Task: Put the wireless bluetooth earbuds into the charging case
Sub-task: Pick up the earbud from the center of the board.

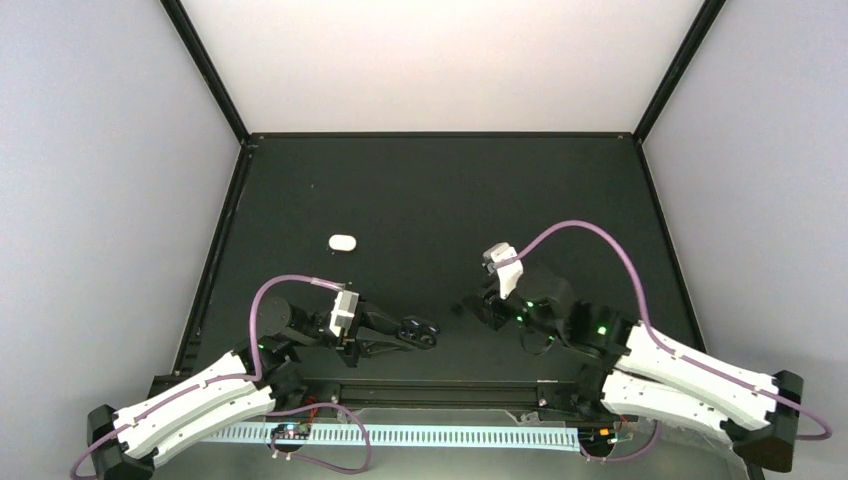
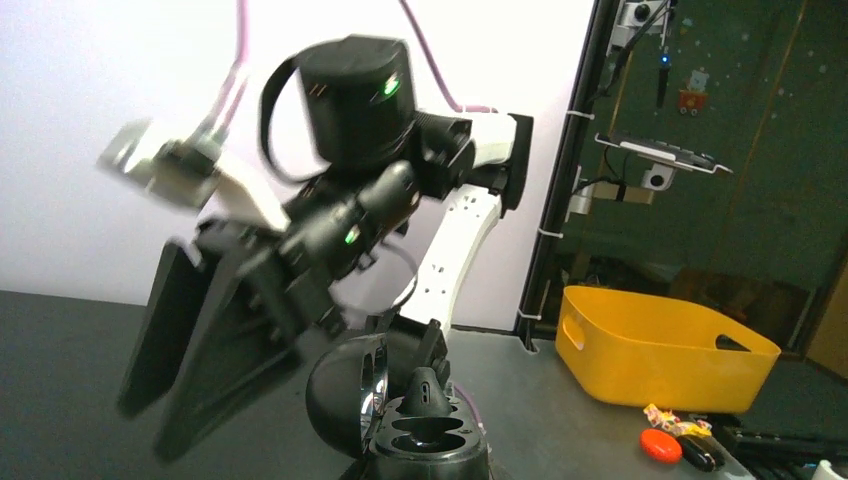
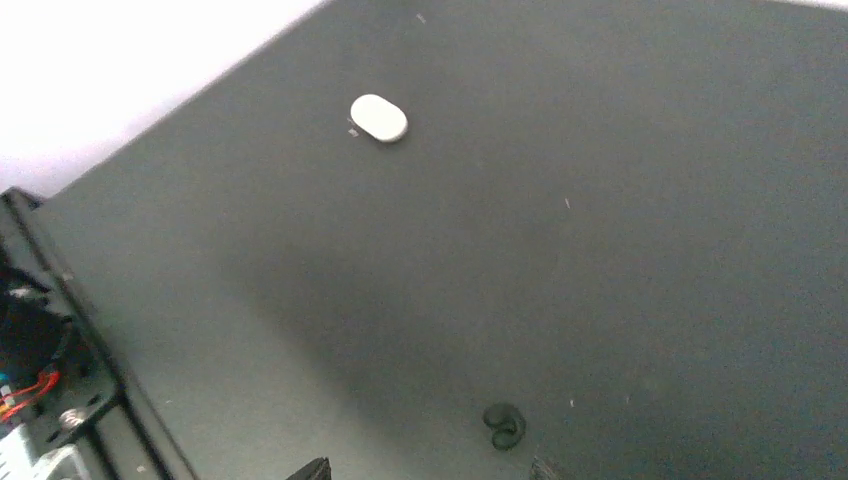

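A black charging case (image 2: 430,440) sits at the bottom of the left wrist view with its lid (image 2: 340,395) swung open to the left. One black earbud (image 2: 427,388) stands upright on its wells. My left gripper (image 1: 415,333) is shut on this case low over the table's near middle. A second black earbud (image 3: 504,426) lies on the dark table, just ahead of my right gripper (image 3: 428,470). The right gripper's fingertips (image 3: 312,468) stand wide apart with nothing between them. In the left wrist view the right arm (image 2: 350,110) is blurred, above and left of the case.
A closed white oval case (image 1: 342,241) lies on the table (image 1: 440,190) to the left of centre, also seen as the white case (image 3: 379,118). Off the table's right side are a yellow bin (image 2: 660,345) and a small red object (image 2: 660,445).
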{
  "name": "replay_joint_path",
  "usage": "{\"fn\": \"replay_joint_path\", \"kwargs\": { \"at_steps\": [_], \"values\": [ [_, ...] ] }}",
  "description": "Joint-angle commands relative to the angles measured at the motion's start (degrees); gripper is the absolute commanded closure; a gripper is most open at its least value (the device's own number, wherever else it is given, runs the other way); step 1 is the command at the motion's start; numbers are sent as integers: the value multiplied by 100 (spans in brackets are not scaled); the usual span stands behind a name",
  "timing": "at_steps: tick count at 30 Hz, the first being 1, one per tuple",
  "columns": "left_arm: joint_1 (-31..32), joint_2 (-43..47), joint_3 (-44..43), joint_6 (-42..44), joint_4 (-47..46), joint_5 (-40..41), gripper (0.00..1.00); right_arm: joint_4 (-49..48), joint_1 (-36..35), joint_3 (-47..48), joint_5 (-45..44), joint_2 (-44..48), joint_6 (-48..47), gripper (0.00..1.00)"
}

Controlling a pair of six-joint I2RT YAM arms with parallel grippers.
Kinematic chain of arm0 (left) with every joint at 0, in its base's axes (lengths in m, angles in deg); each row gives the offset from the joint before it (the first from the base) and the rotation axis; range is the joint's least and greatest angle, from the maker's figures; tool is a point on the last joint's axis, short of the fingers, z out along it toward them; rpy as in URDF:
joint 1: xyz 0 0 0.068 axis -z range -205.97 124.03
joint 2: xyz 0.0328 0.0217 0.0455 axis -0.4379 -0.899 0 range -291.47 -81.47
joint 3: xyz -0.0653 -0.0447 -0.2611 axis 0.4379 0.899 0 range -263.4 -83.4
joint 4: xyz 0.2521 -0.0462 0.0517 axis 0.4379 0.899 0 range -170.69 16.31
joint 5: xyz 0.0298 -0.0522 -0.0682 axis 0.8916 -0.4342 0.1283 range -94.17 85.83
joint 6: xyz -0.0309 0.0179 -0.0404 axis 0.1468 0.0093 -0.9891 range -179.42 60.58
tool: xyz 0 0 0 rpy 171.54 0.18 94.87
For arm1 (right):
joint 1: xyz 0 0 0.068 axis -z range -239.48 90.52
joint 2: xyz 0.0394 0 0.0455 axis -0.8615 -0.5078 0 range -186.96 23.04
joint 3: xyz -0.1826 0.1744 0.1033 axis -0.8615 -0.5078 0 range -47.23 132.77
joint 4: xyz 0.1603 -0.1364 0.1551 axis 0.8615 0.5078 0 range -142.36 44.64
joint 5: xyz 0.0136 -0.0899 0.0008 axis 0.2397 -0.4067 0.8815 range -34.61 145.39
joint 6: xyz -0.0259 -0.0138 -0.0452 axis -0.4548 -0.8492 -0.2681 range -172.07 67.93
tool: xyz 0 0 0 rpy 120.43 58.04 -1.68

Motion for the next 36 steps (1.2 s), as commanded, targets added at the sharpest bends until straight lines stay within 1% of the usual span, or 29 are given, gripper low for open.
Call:
{"fn": "replay_joint_path", "kwargs": {
  "at_steps": [1, 3, 10, 17, 20, 23, 29, 36],
  "values": [
    [49, 48, -270, 87, 10, 86, 99, -1333, 613, -733, 692, -419, 852, 49],
    [49, 65, -270, 87, 42, 98, 99, -1611, 866, -912, 848, -822, 975, 51],
    [49, 182, -262, 172, 222, 207, 98, -2293, 1792, -1236, 949, -2136, 1236, 56],
    [49, 190, -217, 218, 276, 253, 98, -2669, 1883, -980, 1831, -3341, 1217, 56],
    [49, 202, -208, 230, 295, 251, 98, -2758, 1872, -955, 2254, -3566, 1228, 56],
    [50, 213, -204, 254, 313, 260, 98, -2921, 1857, -1111, 2501, -3550, 1289, 57],
    [49, 169, -204, 263, 268, 254, 98, -3077, 1795, -1242, 2654, -3741, 1410, 64],
    [49, 174, -208, 260, 299, 249, 98, -3267, 1614, -1095, 2829, -4082, 1564, 65]
  ]
}}
